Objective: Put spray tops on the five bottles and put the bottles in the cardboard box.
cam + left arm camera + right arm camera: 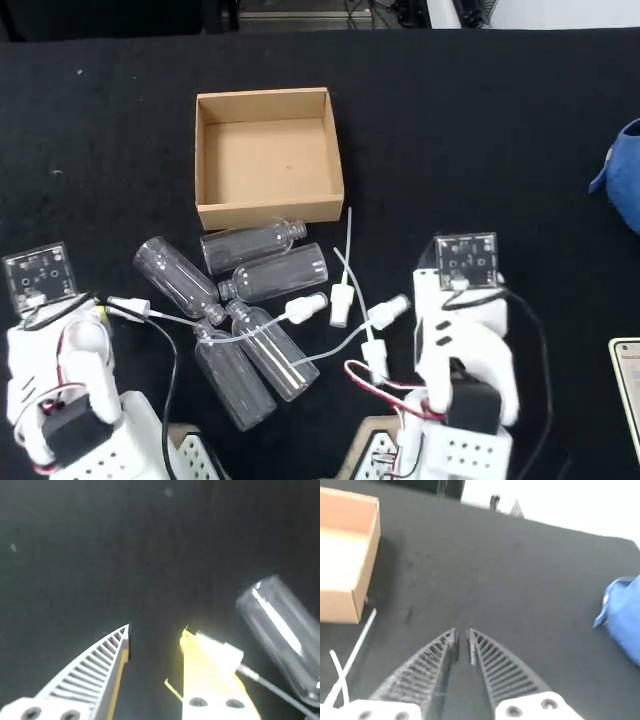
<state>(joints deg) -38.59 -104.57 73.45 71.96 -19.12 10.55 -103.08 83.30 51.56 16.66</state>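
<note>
Five bottles [272,273] lie before the cardboard box [267,97]

No legible text or labels

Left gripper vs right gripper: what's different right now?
Both grippers have their jaws shut. Left gripper shows yellow on its fingers; right gripper shows none. Left gripper has a spray top beside one finger's outer side and a bottle close by; right gripper points over bare black cloth. Both hold nothing.
</note>
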